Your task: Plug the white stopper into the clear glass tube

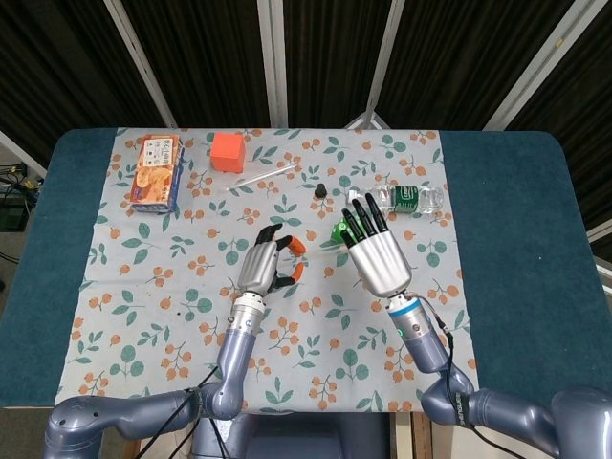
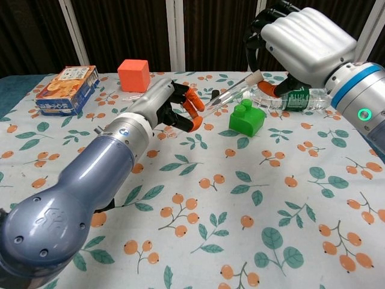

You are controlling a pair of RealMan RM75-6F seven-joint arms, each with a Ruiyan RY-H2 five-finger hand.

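Observation:
My left hand [image 2: 171, 105] pinches the clear glass tube [image 2: 225, 94] between its orange fingertips and holds it above the cloth, slanting up to the right. The white stopper [image 2: 255, 77] sits at the tube's far end. My right hand [image 2: 301, 39] holds the stopper there, thumb below and dark fingers curled over it. In the head view the left hand [image 1: 268, 263] and right hand [image 1: 375, 253] face each other, with a short stretch of tube [image 1: 320, 249] showing between them. The right hand hides the stopper in that view.
A green brick [image 2: 246, 117] lies just under the tube's end, with a plastic bottle [image 2: 301, 99] on its side behind it. An orange cube [image 1: 228, 151], a cracker box [image 1: 156, 172], a thin clear rod [image 1: 260, 178] and a small black cap [image 1: 321, 190] lie further back.

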